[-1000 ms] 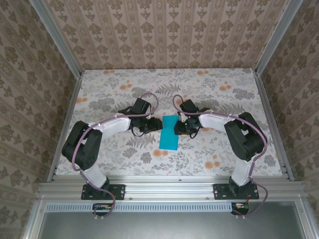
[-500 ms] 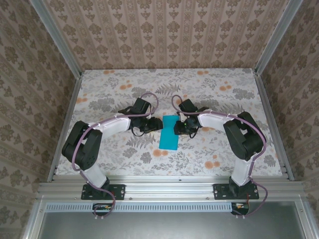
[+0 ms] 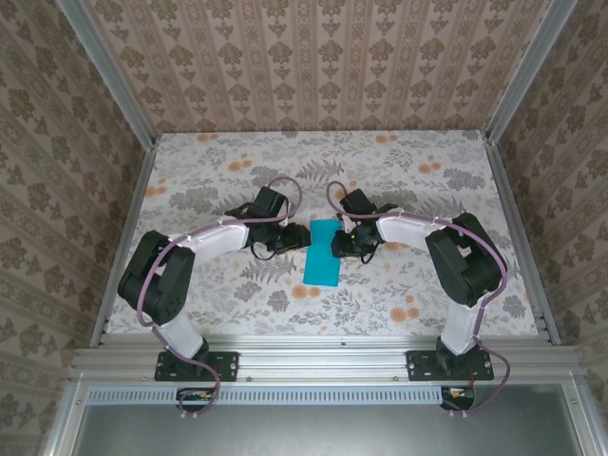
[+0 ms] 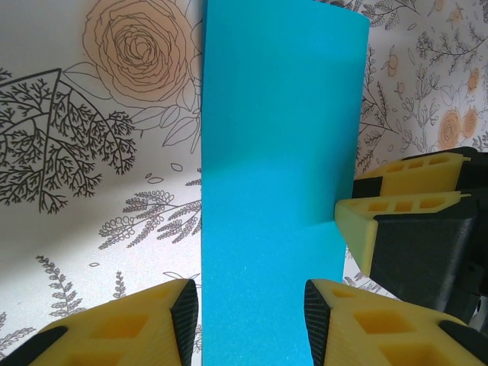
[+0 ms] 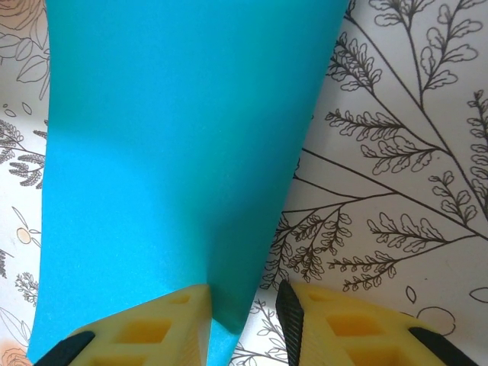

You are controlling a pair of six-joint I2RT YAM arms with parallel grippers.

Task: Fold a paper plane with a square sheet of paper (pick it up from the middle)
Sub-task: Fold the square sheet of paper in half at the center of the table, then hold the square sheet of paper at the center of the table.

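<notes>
On the surface, between both tools, lies the teal sheet. It's flat and shows as a narrow strip, so prob. already folded in half lengthwise; no dart shape yet. Left tool sits at one long side of the sheet, jaws part-way apart w/ the strip running under the gap: one finger by the sheet's edge, the other over its face, nothing clamped as far as I can tell. Right tool is at the opposite long side, jaws also part-way apart, straddling the sheet's edge near its middle, not pinching it. Risks, my read: paper's thin & light, so a sideways nudge from either tool skids it & skews the crease. Closing on that edge could buckle or tear it. Both tools are v. close across the sheet, so a careless move = fingers bumping.
</notes>
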